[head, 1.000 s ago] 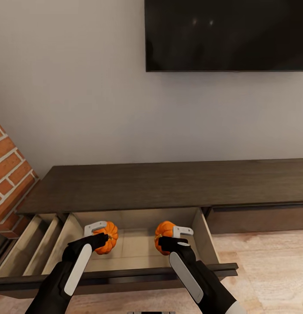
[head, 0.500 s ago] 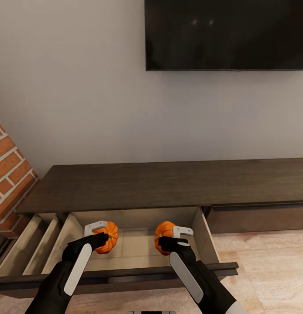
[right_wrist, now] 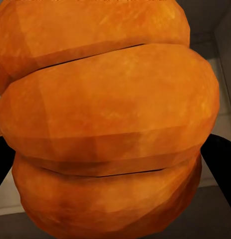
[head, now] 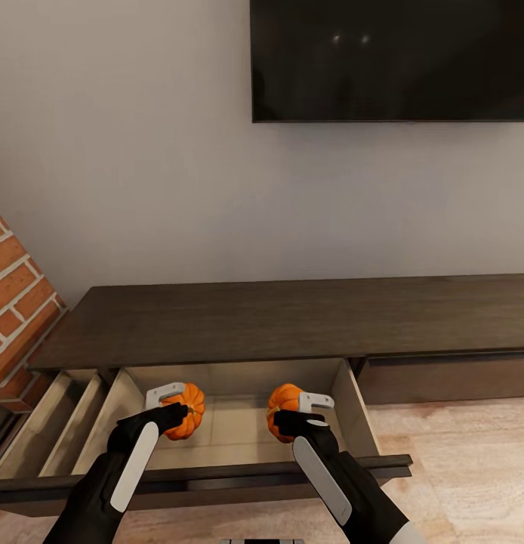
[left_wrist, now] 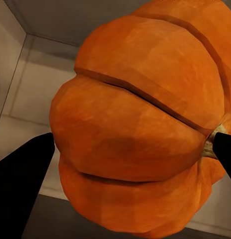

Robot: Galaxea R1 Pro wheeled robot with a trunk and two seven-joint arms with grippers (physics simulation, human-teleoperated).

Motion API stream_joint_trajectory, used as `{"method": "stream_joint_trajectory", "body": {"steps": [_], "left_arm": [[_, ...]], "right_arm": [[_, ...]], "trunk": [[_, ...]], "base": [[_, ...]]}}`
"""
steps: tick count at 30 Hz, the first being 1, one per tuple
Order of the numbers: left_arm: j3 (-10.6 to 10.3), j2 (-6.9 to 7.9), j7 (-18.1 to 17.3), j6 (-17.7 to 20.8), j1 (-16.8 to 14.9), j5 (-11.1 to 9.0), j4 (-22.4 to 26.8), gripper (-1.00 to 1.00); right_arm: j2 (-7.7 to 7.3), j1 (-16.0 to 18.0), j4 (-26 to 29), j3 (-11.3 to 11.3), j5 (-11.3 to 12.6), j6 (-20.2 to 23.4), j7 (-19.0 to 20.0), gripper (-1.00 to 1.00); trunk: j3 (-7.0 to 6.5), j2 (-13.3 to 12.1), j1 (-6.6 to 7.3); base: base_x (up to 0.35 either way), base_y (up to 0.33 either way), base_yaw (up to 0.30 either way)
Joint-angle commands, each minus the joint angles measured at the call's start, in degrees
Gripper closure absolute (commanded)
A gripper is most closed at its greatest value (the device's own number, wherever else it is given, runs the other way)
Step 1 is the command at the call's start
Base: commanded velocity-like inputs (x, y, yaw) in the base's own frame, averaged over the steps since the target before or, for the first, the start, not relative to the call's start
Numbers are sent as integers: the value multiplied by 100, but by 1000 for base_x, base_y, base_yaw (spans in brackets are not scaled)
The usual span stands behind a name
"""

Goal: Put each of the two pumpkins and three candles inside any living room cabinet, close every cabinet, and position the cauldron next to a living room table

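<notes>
The left tool point(head: 174, 405) grips one small ribbed orange pumpkin point(head: 185, 410) and the right tool point(head: 296, 412) grips the other round orange pumpkin point(head: 283, 408); both hang inside the open pale-lined drawer point(head: 235, 431) of the long dark-brown wooden cabinet point(head: 292, 317), at about 7 and 5 o'clock of the head view. The likely risk is release: let go above the drawer floor, a round pumpkin may roll; withdrawing, an arm could catch the drawer's front rail point(head: 217, 474).
</notes>
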State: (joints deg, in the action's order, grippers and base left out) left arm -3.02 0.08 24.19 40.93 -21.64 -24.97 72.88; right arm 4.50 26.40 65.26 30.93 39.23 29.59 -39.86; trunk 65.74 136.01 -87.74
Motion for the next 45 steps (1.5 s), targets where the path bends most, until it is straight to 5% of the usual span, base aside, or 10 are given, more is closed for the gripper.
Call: {"method": "stream_joint_trajectory", "body": {"steps": [1, 17, 28, 45], "left_arm": [[-6, 1, 49, 12, -1, -55, 6, 100], [7, 9, -8, 94, -9, -159, -71, 100], [53, 59, -18, 174, -42, -169, -399, 100], [56, 57, 33, 170, -50, -129, -428, 100]], "right_arm": [[-2, 5, 9, 10, 40, 11, -48, 100], [13, 14, 204, -5, 100, 485, -264, 100], [9, 444, 130, -16, 844, 929, -784, 100], [94, 718, -396, -8, 821, 909, -719, 100]], "trunk": [[5, 2, 1], [5, 2, 1], [23, 42, -21], [148, 323, -175]], "base": [[0, 0, 0], [0, 0, 0], [0, 0, 0], [0, 0, 0]]}}
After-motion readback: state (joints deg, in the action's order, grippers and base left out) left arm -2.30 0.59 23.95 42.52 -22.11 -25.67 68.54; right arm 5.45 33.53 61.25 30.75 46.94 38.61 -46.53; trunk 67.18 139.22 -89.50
